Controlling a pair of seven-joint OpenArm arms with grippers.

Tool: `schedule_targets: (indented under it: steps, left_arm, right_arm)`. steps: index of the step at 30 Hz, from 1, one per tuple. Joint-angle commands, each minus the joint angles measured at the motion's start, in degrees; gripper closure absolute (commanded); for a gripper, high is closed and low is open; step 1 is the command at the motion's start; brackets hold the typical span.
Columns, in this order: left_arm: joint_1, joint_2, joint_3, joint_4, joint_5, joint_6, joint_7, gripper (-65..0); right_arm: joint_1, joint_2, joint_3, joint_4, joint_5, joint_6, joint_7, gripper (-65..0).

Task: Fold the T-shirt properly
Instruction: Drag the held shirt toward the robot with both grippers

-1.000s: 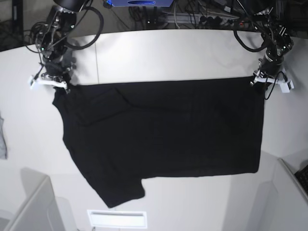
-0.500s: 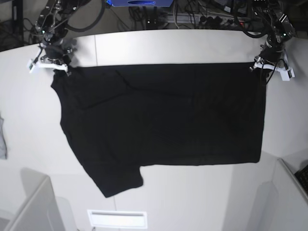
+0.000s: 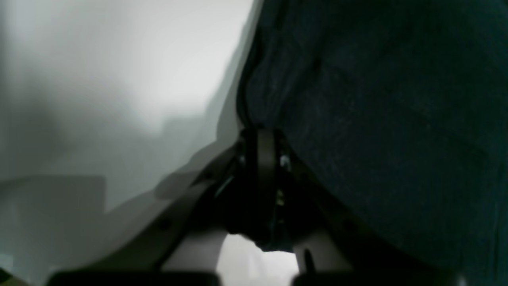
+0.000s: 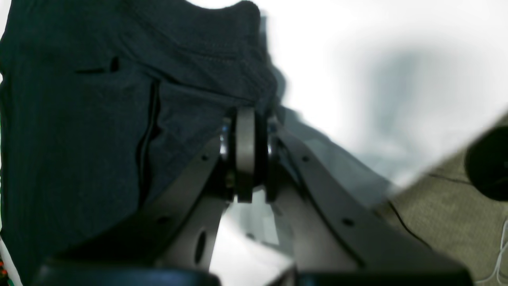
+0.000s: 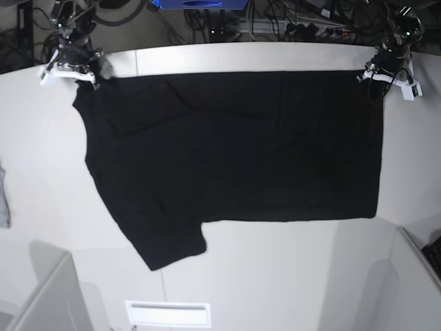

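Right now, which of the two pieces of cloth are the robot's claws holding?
The big black T-shirt, pinched at its top corners by the left gripper and right gripper. The grey cloth scrap lies untouched at the table's edge.

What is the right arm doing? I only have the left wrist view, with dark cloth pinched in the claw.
Observer: The right claw is also shut on the T-shirt, at a seamed corner.
Operator: Is the shirt bunched up or spread?
Observer: Spread. In the base view its top edge runs straight from the right claw to the left claw, and one sleeve sticks out at the lower left.
Operator: Anything else on the table?
Observer: A grey cloth scrap lies at the left edge of the table, apart from the shirt.
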Motion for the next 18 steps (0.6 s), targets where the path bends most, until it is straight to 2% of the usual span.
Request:
schedule_targets:
  steps: [1, 18]
  left_arm:
    - [1.26, -0.40, -0.13, 0.60, 0.96, 0.45, 1.50, 0.0]
    - [5.21, -0.49, -0.13, 0.95, 0.96, 0.45, 1.50, 0.0]
  right_arm:
    - [-0.88, 0.33, 0.22, 1.25, 0.41, -0.04, 0.20, 0.0]
    - [-5.36, 0.33, 0.13, 1.78, 0.06, -0.04, 0.20, 0.0]
